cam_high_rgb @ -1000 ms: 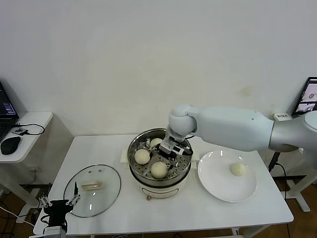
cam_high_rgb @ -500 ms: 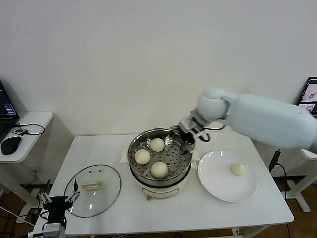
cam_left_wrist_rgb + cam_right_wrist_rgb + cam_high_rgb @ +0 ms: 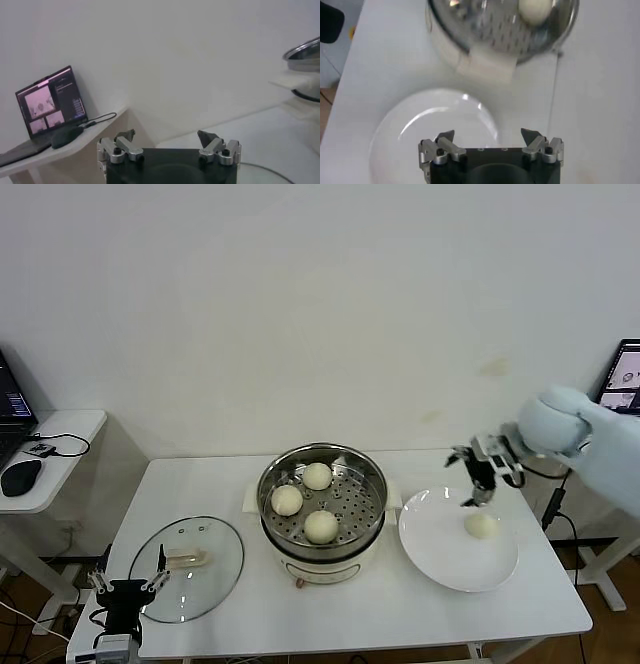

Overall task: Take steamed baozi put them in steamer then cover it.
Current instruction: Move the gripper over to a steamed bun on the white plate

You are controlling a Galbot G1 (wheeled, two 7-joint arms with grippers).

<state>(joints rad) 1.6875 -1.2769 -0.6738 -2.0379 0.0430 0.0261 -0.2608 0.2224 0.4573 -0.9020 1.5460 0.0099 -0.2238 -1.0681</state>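
The steamer [image 3: 322, 536] stands mid-table with three steamed baozi on its perforated tray, one at the back [image 3: 317, 475], one on the left [image 3: 287, 499] and one in front [image 3: 320, 525]. A further baozi [image 3: 482, 525] lies on the white plate [image 3: 440, 554] to the right. My right gripper [image 3: 470, 480] hovers open and empty just above the plate's far edge, beside that bun. In the right wrist view the gripper [image 3: 487, 135] is over the plate [image 3: 435, 125], with the steamer [image 3: 470, 35] beyond. The cover [image 3: 215, 584] lies flat at front left. My left gripper [image 3: 127, 586] is parked open at its near edge.
A low side table [image 3: 60, 434] with a mouse [image 3: 20, 476] and a laptop [image 3: 50, 100] stands to the left of the work table. A screen [image 3: 625, 379] stands at the far right. The work table's front edge [image 3: 350, 646] lies just past the cover and the plate.
My right arm has drawn out of the steamer and swung right to above the plate, empty. Three buns now lie uncovered in the steamer. The left arm barely moved.
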